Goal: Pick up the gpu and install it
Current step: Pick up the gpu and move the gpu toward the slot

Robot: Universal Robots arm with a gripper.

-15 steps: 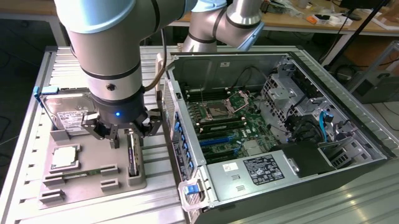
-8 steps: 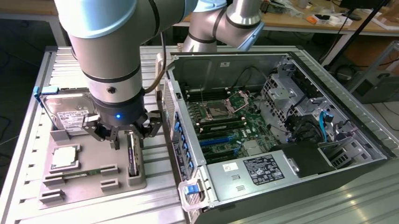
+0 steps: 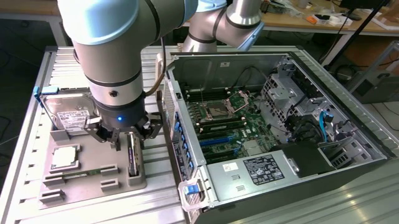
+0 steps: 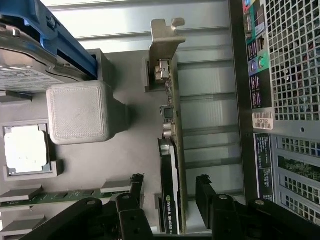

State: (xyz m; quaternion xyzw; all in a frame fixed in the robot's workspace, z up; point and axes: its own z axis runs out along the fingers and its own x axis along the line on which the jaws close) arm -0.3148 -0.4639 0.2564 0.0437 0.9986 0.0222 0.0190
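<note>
Found the gpu [image 3: 132, 156] standing on its long edge in a slot of the grey fixture [image 3: 87, 161] on the bench [image 3: 156, 205], along the fixture's side nearest the open computer case [image 3: 224, 70]. Saw its pale metal bracket [image 4: 165, 45] at one end of the card, beyond the fingers in the wrist view.

Judged it light, thin and stiff, yet fragile: small bare components on the faces, and presumably the contact edge down in the slot. Judged the soundest hold to be across the two flat faces near the upper edge, about mid-length, pinched gently and drawn straight up so as not to bend or scrape it. Judged the bracket smooth and likely slippery, so a poor place to grip.

Saw the gripper [image 3: 132, 140] spread wide above the card, with one finger [image 4: 136, 182] to each side, straddling it. Made out no contact between pads and card; had hold of nothing.

Noted elsewhere on the fixture a hard drive [image 3: 68, 114], a processor [image 3: 64, 157] and a memory stick [image 3: 74, 176], all apart from the gripper.
</note>
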